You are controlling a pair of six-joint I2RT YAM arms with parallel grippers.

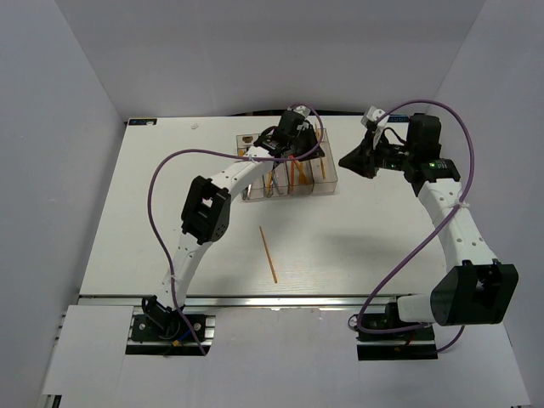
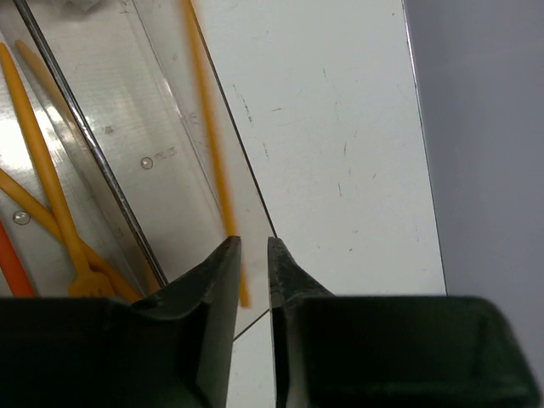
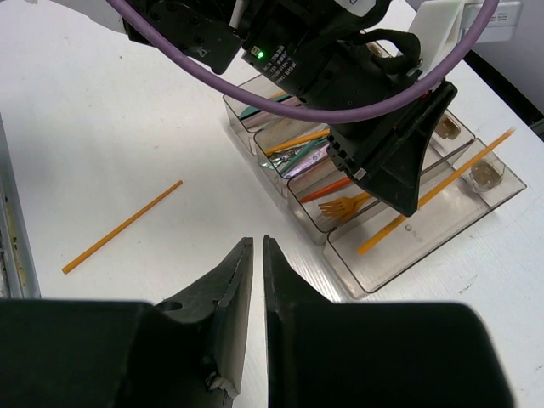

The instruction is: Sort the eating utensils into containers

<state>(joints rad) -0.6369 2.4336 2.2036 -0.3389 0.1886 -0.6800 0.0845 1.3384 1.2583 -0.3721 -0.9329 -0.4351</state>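
Note:
The clear containers stand in a row at the far middle of the table. They hold several utensils, among them an orange fork and teal pieces. My left gripper hovers over the rightmost bin, jaws a little apart, holding nothing. A thin orange stick lies blurred below it in that bin, slanting along the bin in the right wrist view. My right gripper is shut and empty, above the table just right of the bins. A second orange stick lies loose on the table.
The loose stick lies between the bins and the near edge. The left arm's body and purple cable hang over the bins. Grey walls close in the table at left, right and back.

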